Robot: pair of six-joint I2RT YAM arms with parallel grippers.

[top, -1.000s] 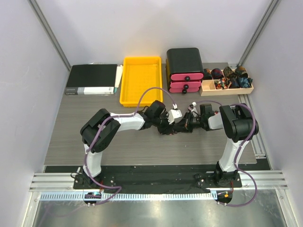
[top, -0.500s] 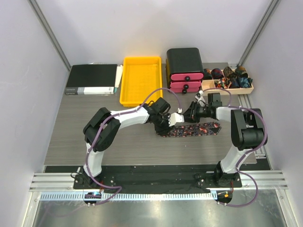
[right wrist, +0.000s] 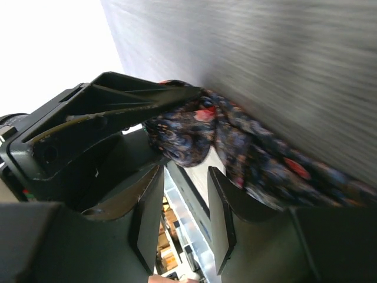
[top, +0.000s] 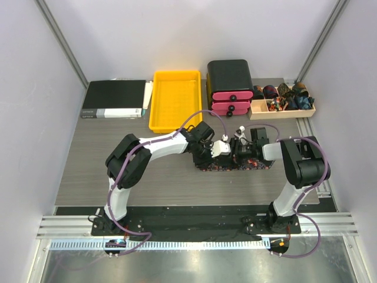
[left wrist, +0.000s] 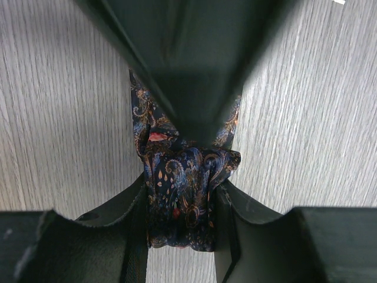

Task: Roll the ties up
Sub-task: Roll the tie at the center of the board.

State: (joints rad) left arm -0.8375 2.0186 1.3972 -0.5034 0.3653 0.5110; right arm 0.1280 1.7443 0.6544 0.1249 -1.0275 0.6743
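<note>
At the far left of the grey wood-grain surface [top: 88,153] lies a black binder [top: 113,99], and next to it a yellow tray [top: 175,100]. Toward the middle, the left pincer [left wrist: 179,218] is closed on the rolled end of a dark tie [left wrist: 177,183] with red and orange paisley. The roll is squeezed between both fingers, low against the surface. The rest of the tie runs flat to the right as a narrow strip. The right pincer [right wrist: 185,174] faces the left one from the right. Its fingers are parted with nothing between them, and their tips are just short of the roll. Behind them stands a black drawer unit [top: 230,76] with pink drawers. At the far right is a wooden box [top: 281,112] of dark rolled bundles [top: 288,94].
</note>
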